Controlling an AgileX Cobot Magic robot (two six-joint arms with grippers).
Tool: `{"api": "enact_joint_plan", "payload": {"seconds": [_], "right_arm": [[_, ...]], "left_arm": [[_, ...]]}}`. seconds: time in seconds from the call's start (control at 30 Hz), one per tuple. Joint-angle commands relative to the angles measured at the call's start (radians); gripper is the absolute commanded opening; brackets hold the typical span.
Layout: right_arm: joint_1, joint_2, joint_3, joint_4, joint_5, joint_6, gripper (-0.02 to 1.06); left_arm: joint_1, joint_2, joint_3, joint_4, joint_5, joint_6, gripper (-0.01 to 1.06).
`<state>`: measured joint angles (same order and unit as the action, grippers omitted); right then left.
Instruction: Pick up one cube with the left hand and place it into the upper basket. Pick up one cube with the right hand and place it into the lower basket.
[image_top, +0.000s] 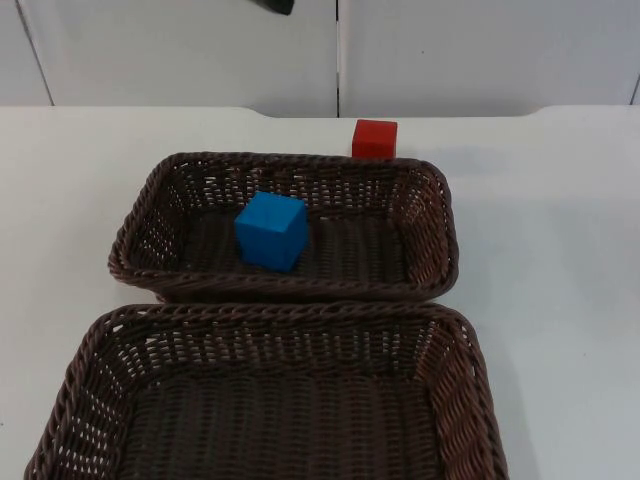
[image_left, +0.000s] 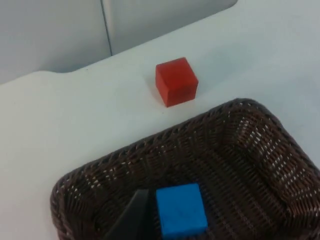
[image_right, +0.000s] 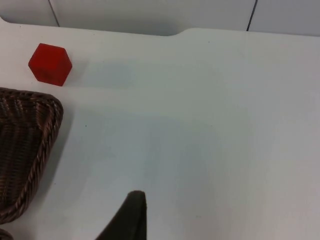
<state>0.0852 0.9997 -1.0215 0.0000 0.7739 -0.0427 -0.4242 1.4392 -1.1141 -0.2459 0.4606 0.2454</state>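
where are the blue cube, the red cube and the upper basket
blue cube (image_top: 271, 230), top view, front face
red cube (image_top: 374, 138), top view, front face
upper basket (image_top: 437, 225), top view, right rim

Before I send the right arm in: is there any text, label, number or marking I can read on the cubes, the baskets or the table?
None: no text, label, number or sign can be read.
blue cube, in the upper basket: plain faces.
red cube, on the table behind that basket: plain faces.
lower basket: bare brown wicker, like the upper one.
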Motion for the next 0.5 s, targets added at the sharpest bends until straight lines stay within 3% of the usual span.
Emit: {"api": "enact_joint_plan", "payload": {"seconds": [0.0,0.47], "right_arm": [[-0.006,-0.004,0.005,0.0,-0.022,-0.004,1.05],[-0.006,-0.004,0.005,0.007,-0.02,-0.004,1.05]], "left_arm": [[-0.005,-0.077,0.068,0.016,-0.041,-0.008,1.05],[-0.005,-0.393,0.304,0.025,-0.029,-0.073,1.05]]}}
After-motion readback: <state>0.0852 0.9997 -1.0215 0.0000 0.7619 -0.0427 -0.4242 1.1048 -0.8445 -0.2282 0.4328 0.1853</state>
